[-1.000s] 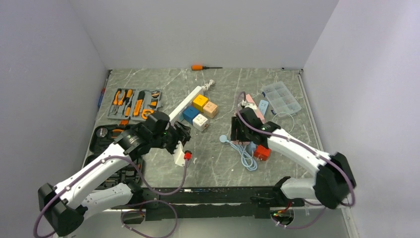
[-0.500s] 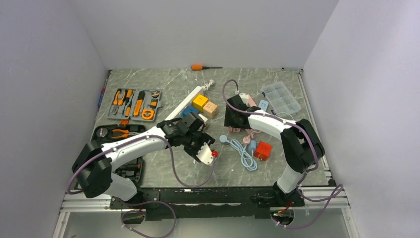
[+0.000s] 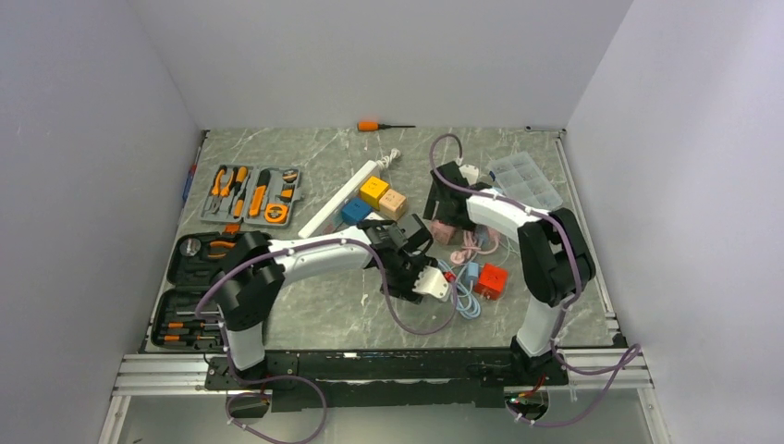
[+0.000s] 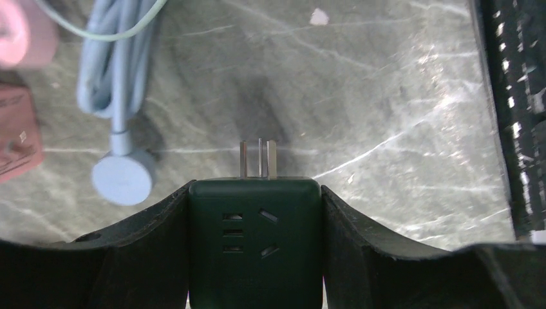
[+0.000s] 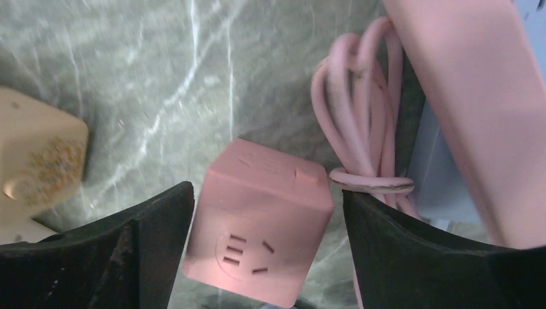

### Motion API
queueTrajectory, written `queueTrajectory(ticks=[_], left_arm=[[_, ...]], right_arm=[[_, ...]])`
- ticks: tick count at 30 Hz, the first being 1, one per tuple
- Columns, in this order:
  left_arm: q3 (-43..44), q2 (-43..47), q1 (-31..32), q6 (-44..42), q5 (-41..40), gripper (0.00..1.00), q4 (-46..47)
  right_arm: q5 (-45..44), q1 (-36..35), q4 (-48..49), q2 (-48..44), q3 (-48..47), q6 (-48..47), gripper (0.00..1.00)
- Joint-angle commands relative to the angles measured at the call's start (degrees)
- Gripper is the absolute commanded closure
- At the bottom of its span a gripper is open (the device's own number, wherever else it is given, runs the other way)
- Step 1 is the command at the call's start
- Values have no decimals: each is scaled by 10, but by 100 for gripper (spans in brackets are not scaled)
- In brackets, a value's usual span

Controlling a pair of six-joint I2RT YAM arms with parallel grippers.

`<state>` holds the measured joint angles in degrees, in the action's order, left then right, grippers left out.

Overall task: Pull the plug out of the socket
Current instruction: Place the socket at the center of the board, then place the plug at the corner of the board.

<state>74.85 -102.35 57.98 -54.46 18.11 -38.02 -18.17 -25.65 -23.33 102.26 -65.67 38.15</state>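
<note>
**Plug out and in the left pincer, socket cube under the right**

The left gripper (image 4: 254, 190) is clamped on the green plug (image 4: 254, 241), one finger pressed flat on each side of the block. Its metal prongs (image 4: 258, 159) stick out bare at 12 o'clock in the wrist view, over the marble table (image 3: 324, 310) and touching nothing. To my eye the plug is already out, and what remains is to carry it clear or put it down.

From above, the pink socket cube (image 5: 257, 219) lies at about 1 o'clock from the plug, a little way apart. The plug's long axis runs along the left arm's reach, so the prongs seem to aim towards 4 o'clock, away from the cube. The right arm is plainly the nearer one to the socket. The right gripper (image 5: 267, 190) straddles the cube with its jaws spread wide, a finger on either side and neither pressing. A coiled pink cord (image 5: 360, 138) sits at the cube's 4 o'clock.

A pale blue cable (image 4: 119, 64) ends in a round head at 1 o'clock of the plug, which I'd watch on any set-down.

As for containers, the clear compartment box (image 3: 527, 183) at the table's 2 o'clock holds nothing I can make out. The open tool tray (image 3: 287, 218) at 10 o'clock carries orange-handled hand tools.
</note>
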Motion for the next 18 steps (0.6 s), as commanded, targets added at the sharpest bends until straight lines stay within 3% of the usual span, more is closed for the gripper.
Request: queueTrajectory(ticks=[1, 8, 13, 15, 18], left_arm=[[50, -19, 18, 77, 22, 91, -17], [53, -41, 25, 138, 18, 92, 44], [71, -70, 30, 159, 11, 87, 63], [86, -83, 32, 167, 11, 80, 65], [141, -113, 34, 191, 17, 61, 40]], right_arm=[[-48, 16, -54, 17, -89, 11, 10], [-30, 17, -63, -68, -51, 48, 4], [-19, 17, -62, -185, -8, 53, 1], [-18, 17, -66, -224, 10, 51, 0], [-14, 18, -81, -266, 33, 49, 0]])
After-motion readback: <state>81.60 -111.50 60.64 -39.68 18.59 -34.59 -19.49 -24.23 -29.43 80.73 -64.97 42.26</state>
